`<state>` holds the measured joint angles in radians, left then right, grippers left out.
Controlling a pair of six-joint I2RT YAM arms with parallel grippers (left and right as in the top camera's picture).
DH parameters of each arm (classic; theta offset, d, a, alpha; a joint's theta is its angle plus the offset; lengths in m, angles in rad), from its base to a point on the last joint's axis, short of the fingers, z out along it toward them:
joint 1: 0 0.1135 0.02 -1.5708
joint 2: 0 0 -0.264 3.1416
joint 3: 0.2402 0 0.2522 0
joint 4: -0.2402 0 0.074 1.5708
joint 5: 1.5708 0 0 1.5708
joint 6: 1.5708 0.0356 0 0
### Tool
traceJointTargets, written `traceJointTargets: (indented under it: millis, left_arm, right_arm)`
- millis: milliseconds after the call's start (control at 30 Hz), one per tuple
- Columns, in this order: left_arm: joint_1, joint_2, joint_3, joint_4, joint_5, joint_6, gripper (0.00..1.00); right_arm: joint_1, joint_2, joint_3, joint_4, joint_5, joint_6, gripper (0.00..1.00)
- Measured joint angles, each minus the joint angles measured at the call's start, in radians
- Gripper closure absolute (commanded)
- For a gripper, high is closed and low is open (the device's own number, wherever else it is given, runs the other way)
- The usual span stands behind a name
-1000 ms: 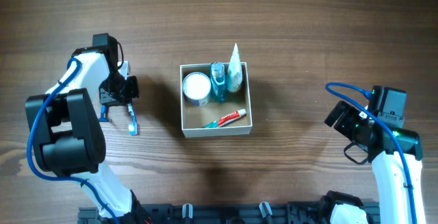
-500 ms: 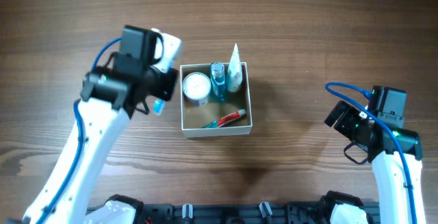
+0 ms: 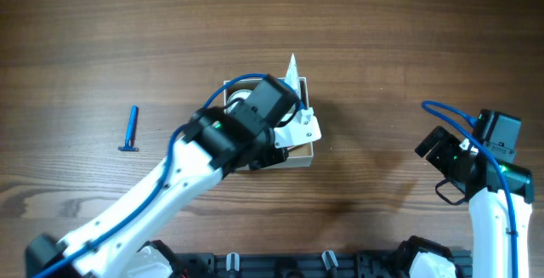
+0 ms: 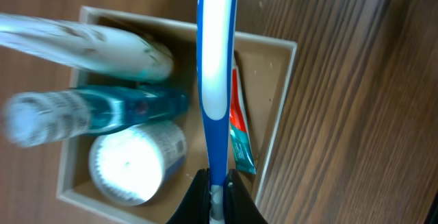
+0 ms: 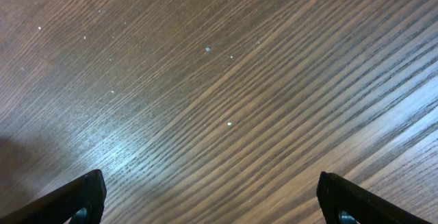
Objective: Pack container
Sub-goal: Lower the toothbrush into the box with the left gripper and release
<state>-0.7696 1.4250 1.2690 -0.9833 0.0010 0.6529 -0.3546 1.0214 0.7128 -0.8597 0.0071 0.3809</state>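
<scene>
The left gripper clamps a glossy blue-white toothbrush over the square thin-walled container, which holds a round jar, a bottle and tubes. The right gripper is spread wide.

Shallow square container — white walls, tan inside — sits upright.

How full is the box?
Not empty. The container holds a white jar, a teal bottle, a white tube and a toothpaste tube. The left jaws hold a toothbrush over it.
</scene>
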Motion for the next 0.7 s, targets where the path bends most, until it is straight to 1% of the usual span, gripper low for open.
traceJointTargets:
  millis: [167, 333, 367, 400, 467, 500, 533, 567, 633, 667, 700]
  left_arm:
    - [0.035, 0.169, 0.000, 0.007, 0.000, 0.001, 0.96]
    - [0.060, 0.246, 0.000, 0.034, 0.000, 0.001, 0.95]
    - [0.061, 0.261, 0.000, 0.034, 0.000, 0.001, 0.91]
    - [0.061, 0.273, 0.000, 0.034, 0.000, 0.001, 0.73]
    - [0.061, 0.286, 0.000, 0.034, 0.000, 0.005, 0.59]
    - [0.061, 0.291, 0.000, 0.034, -0.001, 0.008, 0.42]
    - [0.061, 0.292, 0.000, 0.034, 0.000, 0.010, 0.35]
    - [0.061, 0.292, 0.000, 0.033, -0.003, 0.011, 0.34]
    - [0.061, 0.291, 0.000, 0.010, -0.006, 0.011, 0.28]
    - [0.061, 0.283, 0.000, -0.004, -0.032, 0.000, 0.13]
    - [0.061, 0.257, 0.000, -0.016, -0.058, -0.026, 0.00]
  right_arm:
    - [0.000, 0.000, 0.000, 0.000, 0.000, 0.000, 0.00]
    - [0.000, 0.000, 0.000, 0.000, 0.000, 0.000, 0.00]
    - [0.000, 0.000, 0.000, 0.000, 0.000, 0.000, 0.00]
    - [0.000, 0.000, 0.000, 0.000, 0.000, 0.000, 0.00]
    - [0.000, 0.000, 0.000, 0.000, 0.000, 0.000, 0.00]
    - [0.000, 0.000, 0.000, 0.000, 0.000, 0.000, 0.00]
    - [0.000, 0.000, 0.000, 0.000, 0.000, 0.000, 0.00]
    - [0.000, 0.000, 0.000, 0.000, 0.000, 0.000, 0.00]
    - [0.000, 0.000, 0.000, 0.000, 0.000, 0.000, 0.00]
    - [0.000, 0.000, 0.000, 0.000, 0.000, 0.000, 0.00]
    - [0.000, 0.000, 0.000, 0.000, 0.000, 0.000, 0.00]
